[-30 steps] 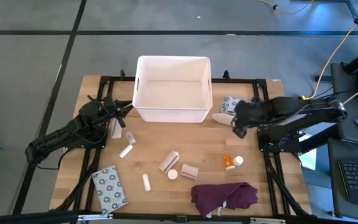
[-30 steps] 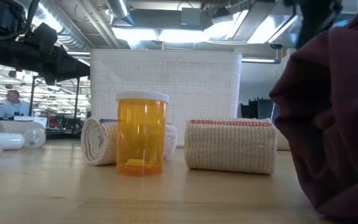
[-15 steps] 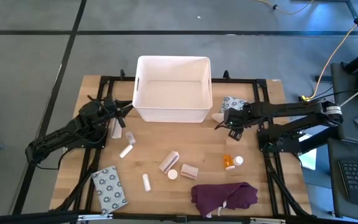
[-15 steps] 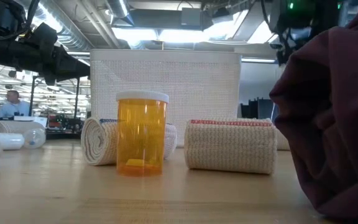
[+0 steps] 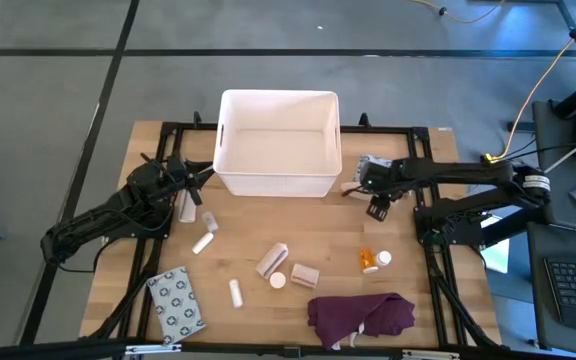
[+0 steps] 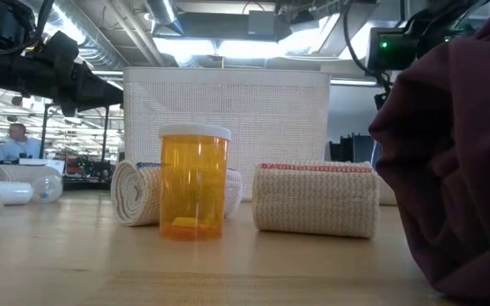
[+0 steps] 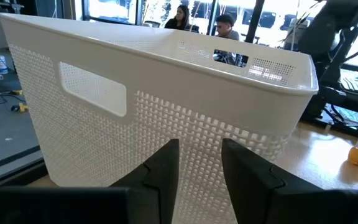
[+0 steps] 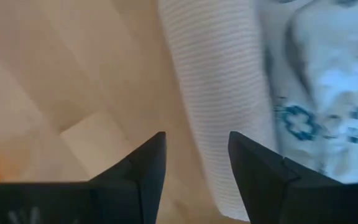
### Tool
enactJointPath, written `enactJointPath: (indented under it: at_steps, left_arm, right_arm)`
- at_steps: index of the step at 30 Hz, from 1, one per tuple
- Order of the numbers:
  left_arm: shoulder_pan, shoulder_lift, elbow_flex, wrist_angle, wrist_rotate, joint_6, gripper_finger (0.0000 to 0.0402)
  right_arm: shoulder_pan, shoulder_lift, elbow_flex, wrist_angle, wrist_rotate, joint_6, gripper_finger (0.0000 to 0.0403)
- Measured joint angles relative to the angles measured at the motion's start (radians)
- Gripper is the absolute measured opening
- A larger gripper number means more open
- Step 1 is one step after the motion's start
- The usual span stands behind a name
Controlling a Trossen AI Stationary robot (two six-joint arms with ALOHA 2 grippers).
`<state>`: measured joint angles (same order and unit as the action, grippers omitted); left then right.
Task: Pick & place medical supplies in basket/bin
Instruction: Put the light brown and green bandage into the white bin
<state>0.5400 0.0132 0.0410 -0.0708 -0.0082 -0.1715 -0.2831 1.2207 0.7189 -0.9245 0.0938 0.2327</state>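
The white bin (image 5: 278, 145) stands at the table's far middle. My right gripper (image 5: 353, 185) hangs open by the bin's near right corner, pointing down. A white ribbed roll (image 8: 216, 81) lies on the wood below its fingers, beside a patterned packet (image 8: 322, 81); whether they touch the roll, I cannot tell. My left gripper (image 5: 200, 178) waits open, facing the bin's left wall (image 7: 166, 106). An orange pill bottle (image 5: 368, 260) lies on its side right of centre. Two beige rolls (image 5: 272, 260) (image 5: 305, 274) and several white tubes (image 5: 204, 243) lie mid-table.
A dark purple cloth (image 5: 361, 318) is heaped at the near edge, and it fills the right of the low view (image 6: 458, 161). Another patterned packet (image 5: 176, 303) lies at the near left. A black frame (image 5: 428, 250) runs along the table's sides. People sit in the room beyond.
My right gripper has moved down near the white roll by the bin's near right corner. Nothing on the table has shifted.
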Motion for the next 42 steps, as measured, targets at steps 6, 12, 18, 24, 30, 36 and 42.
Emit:
enactJointPath:
  at_steps: [6,12,18,24,30,36,42]
  left_arm:
    - [0.000,0.000,0.000,0.000,-0.001,0.000,0.0116]
    - [0.000,0.000,0.000,0.000,-0.001,0.001,0.0116]
    - [0.000,0.000,0.000,0.000,-0.002,0.001,0.0116]
    - [0.000,0.000,0.000,0.000,-0.002,0.000,0.0116]
    - [0.000,0.000,0.000,0.000,-0.001,-0.001,0.0116]
    - [0.000,0.000,0.000,0.000,-0.001,0.000,0.0116]
    - [0.000,0.000,0.000,0.000,0.000,-0.001,0.0116]
  right_arm:
    - [-0.023,0.105,0.000,0.002,0.000,-0.002,0.0176]
    - [-0.028,0.191,0.003,0.000,0.000,-0.002,0.0140]
    - [-0.028,0.183,0.002,-0.002,-0.018,-0.005,0.0054]
    - [-0.028,0.118,0.000,-0.012,-0.071,-0.017,0.0008]
    - [-0.028,0.025,0.000,-0.049,-0.057,-0.021,0.0004]
    - [-0.028,-0.029,0.000,-0.037,-0.013,-0.007,0.0004]
    - [-0.028,-0.028,0.000,-0.035,-0.016,-0.006,0.0004]
